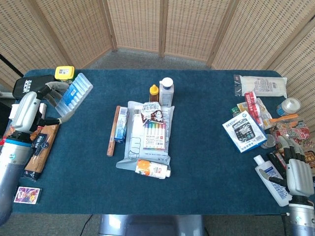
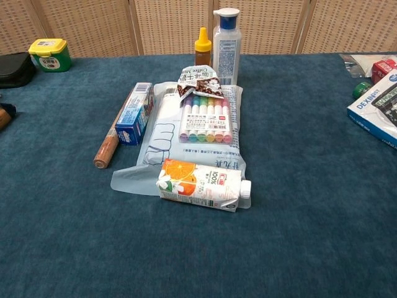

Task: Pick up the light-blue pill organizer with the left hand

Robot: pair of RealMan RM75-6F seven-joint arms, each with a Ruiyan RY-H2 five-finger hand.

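Observation:
The light-blue pill organizer hangs in the air at the far left of the head view, tilted with its far end up. My left hand grips its near end, fingers curled around it, well above the blue table. My right hand rests at the table's right front corner with its fingers apart and nothing in it. The chest view shows neither hand nor the organizer.
In the middle lie a pen set on a plastic bag, a juice carton, a toothpaste box and two bottles. Snack packs and a black pouch sit at the left, assorted boxes at the right.

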